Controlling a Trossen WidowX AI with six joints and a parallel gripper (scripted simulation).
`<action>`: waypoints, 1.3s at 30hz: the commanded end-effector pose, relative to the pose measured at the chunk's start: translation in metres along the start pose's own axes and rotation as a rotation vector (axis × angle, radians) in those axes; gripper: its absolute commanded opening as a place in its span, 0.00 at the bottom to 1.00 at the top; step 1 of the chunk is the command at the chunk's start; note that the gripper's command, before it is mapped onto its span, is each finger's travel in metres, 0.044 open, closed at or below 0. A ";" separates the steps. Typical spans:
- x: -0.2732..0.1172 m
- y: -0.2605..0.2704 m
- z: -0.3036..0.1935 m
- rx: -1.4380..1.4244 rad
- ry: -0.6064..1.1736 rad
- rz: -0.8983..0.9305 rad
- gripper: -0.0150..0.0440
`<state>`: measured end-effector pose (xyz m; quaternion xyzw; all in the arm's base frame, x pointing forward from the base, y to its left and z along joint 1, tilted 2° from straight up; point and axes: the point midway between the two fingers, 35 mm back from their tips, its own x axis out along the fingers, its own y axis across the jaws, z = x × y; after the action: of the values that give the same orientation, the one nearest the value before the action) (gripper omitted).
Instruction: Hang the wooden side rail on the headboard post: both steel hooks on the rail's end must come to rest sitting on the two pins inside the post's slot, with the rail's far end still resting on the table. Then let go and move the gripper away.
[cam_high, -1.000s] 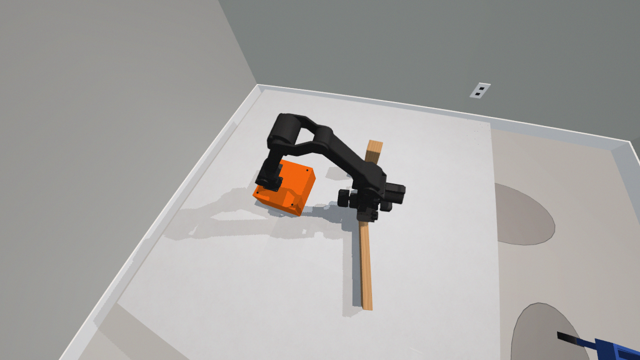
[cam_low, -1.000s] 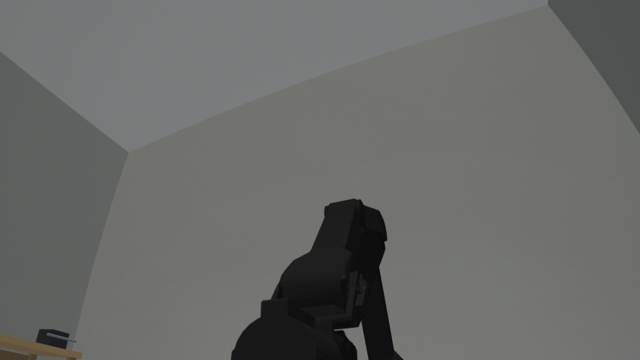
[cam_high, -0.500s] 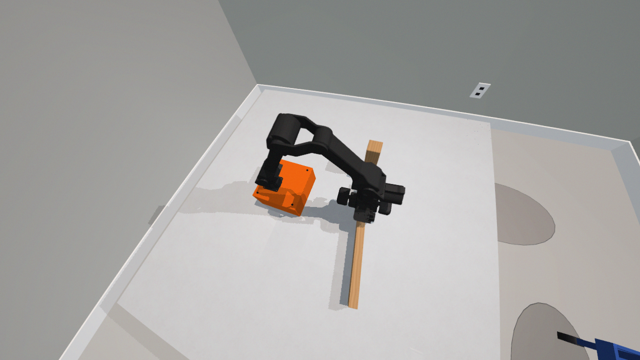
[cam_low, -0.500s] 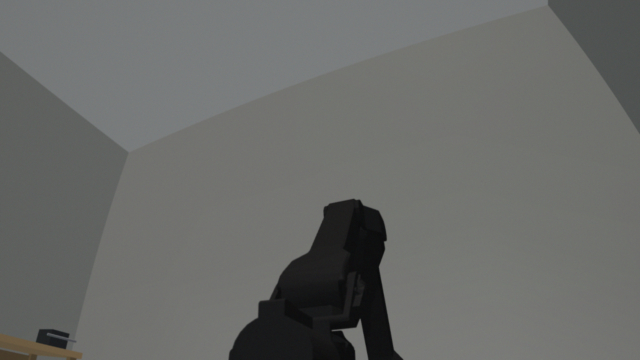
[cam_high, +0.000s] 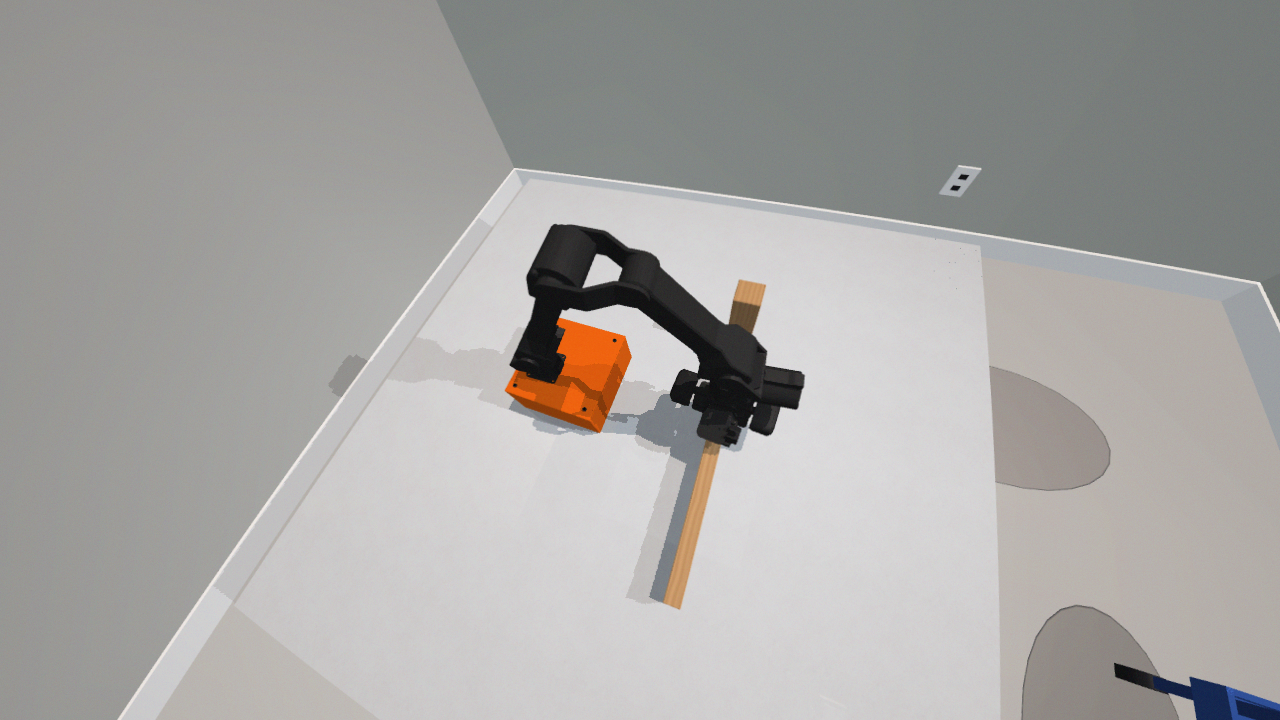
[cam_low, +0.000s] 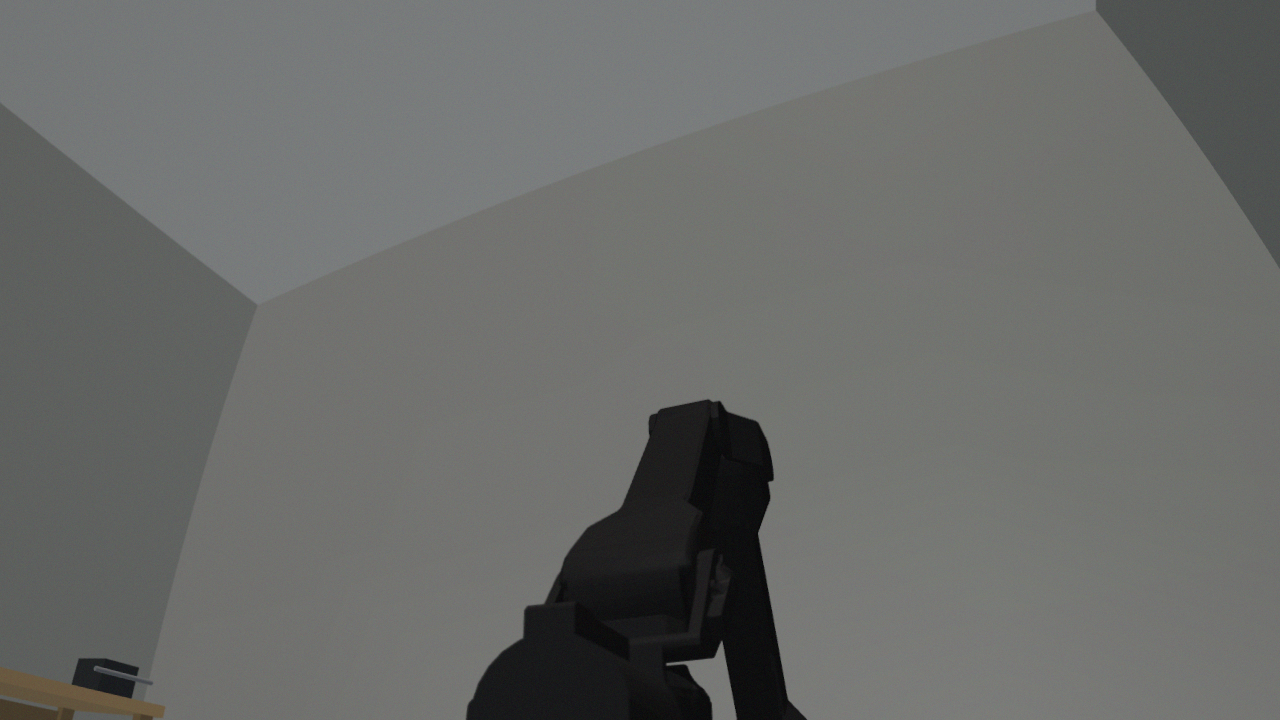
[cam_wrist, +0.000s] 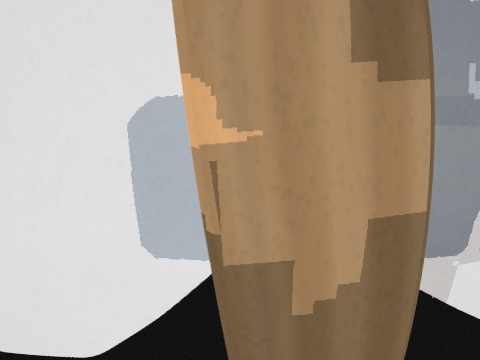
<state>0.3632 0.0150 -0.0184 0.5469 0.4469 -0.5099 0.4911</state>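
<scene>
Hand gripping the wooden rail

The hand (cam_high: 721, 407) is closed on the rail (cam_high: 693, 528) (cam_wrist: 310, 165), which runs between its black fingers and extends beyond them over the pale surface (cam_high: 850, 537) (cam_wrist: 75, 175). The wooden post (cam_high: 750, 293) stands near, partly hidden by the arm (cam_high: 684, 308) (cam_low: 662, 474); its slot cannot be seen.

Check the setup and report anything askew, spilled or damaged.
Nothing looks spilled or broken: the rail and post look whole where visible, though the arm hides the hooked end. One oddity: the exterior view faces mostly wall and ceiling, missing both rail and post.
</scene>
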 end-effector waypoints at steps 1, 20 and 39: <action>0.000 -0.005 0.003 0.040 -0.006 -0.007 0.25; 0.000 -0.006 0.002 0.019 -0.001 0.000 0.25; -0.003 -0.005 0.002 0.040 -0.006 -0.007 0.25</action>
<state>0.3581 0.0140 -0.0178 0.5491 0.4417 -0.5171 0.4857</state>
